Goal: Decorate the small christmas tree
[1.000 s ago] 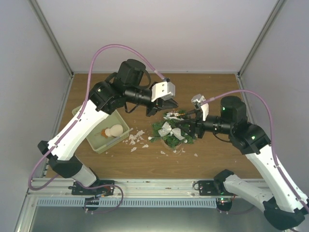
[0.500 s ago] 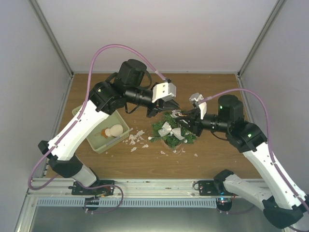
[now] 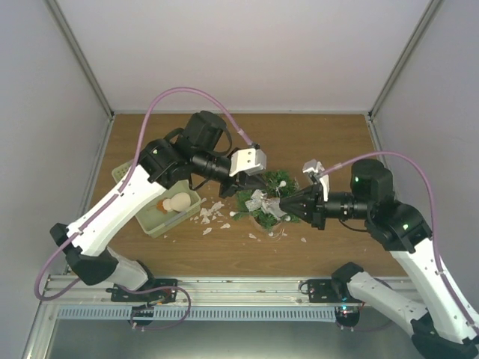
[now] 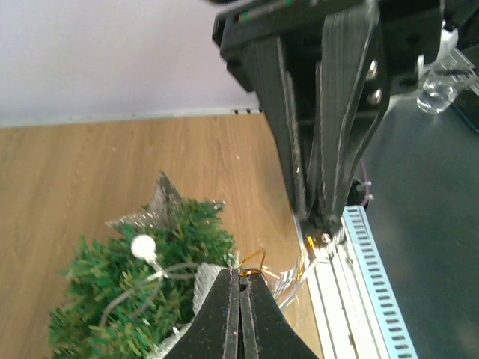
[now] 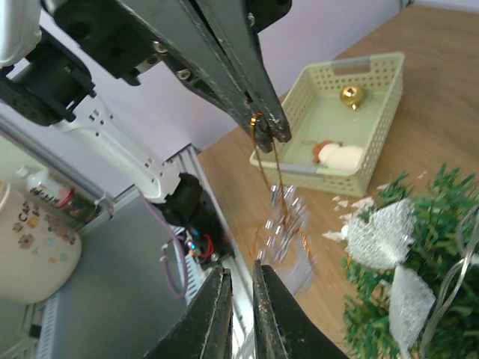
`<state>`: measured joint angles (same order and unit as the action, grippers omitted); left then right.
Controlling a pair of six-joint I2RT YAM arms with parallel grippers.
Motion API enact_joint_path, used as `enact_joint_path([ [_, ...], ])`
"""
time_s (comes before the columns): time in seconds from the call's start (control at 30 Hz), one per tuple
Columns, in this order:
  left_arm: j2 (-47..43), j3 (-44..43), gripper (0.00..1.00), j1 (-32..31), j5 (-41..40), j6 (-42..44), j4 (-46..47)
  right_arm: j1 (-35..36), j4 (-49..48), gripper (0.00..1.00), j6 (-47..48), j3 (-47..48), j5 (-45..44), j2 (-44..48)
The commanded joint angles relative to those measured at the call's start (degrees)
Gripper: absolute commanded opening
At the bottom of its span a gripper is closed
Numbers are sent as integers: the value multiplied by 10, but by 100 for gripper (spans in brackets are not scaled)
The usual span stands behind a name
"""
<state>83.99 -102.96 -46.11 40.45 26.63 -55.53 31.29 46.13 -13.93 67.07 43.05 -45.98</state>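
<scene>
The small christmas tree (image 3: 245,200) stands mid-table with a silver bow (image 3: 260,200) and a silver star (image 4: 161,206) on it. It also shows in the left wrist view (image 4: 142,307) and the right wrist view (image 5: 430,299). My left gripper (image 3: 263,182) is just above the tree, shut on the gold thread (image 4: 258,262) of a silver glitter ornament (image 5: 288,224), which hangs below its tips (image 5: 266,129). My right gripper (image 3: 283,202) is at the tree's right side, its jaws (image 5: 239,273) a narrow gap apart and empty, just short of the hanging ornament.
A pale green tray (image 3: 150,218) left of the tree holds a gold ball (image 5: 350,95) and a white snowman figure (image 3: 179,200). White crumbs (image 3: 213,213) lie between the tray and the tree. The table's near rail (image 4: 359,292) is well in front of the grippers.
The left gripper has moved down towards the tree with the ornament. The right gripper has moved a little towards the table's near rail, at about the same height.
</scene>
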Motion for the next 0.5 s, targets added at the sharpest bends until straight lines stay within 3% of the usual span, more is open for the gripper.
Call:
enact_joint_path([
  [0.0,-26,46,0,-6,-4,13,3,5,59,11,-15,13,35,14],
  [0.23,-1,30,0,-7,-23,8,2,6,70,12,-12,29,21,10],
  [0.27,2,20,0,-7,-22,9,-1,6,70,15,-11,28,16,10],
  [0.33,4,5,0,-7,-27,10,-4,5,74,38,-8,29,-4,11],
  [0.37,4,-1,0,-7,-32,11,-5,5,75,45,-5,29,-14,13],
  [0.47,3,-11,0,-7,-47,15,-8,5,78,50,-2,33,-41,17],
])
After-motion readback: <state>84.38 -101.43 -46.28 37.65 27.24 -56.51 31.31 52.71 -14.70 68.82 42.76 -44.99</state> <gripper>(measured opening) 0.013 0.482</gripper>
